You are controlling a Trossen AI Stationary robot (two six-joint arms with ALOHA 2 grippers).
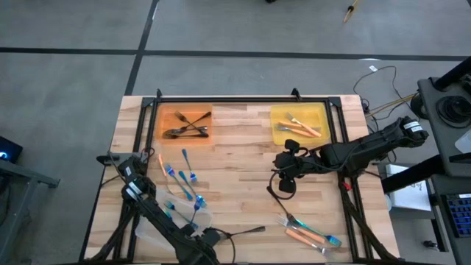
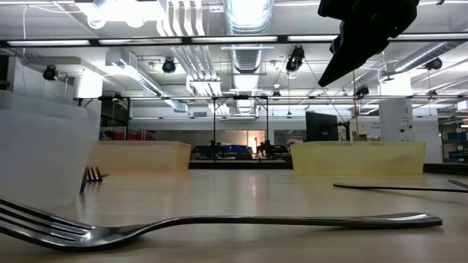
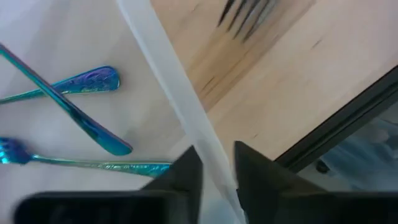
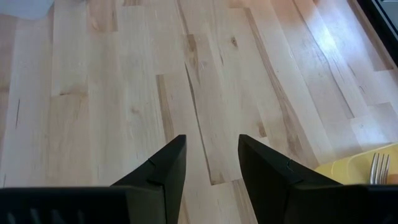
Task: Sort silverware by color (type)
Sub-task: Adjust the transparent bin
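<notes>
My left gripper points down at the near right side of the clear tray, closing on its rim. Inside the tray lie blue-teal utensils. A dark grey fork lies flat on the wood just right of the tray. More blue-teal pieces lie on the table beyond it. The orange tray holds dark forks, and the yellow tray holds orange-handled pieces. My right gripper hovers open over bare wood at mid-table. My left gripper has the clear tray's thin rim between its two fingers, one finger inside the tray and the other outside. The fingers come from above, pointing down, and lie across the rim. The tray rests flat on the table.
Orange-handled and blue-teal utensils lie loose near the table's near right corner. A black frame runs around the table's edges. Bare wood stretches between the trays and at mid-table.
</notes>
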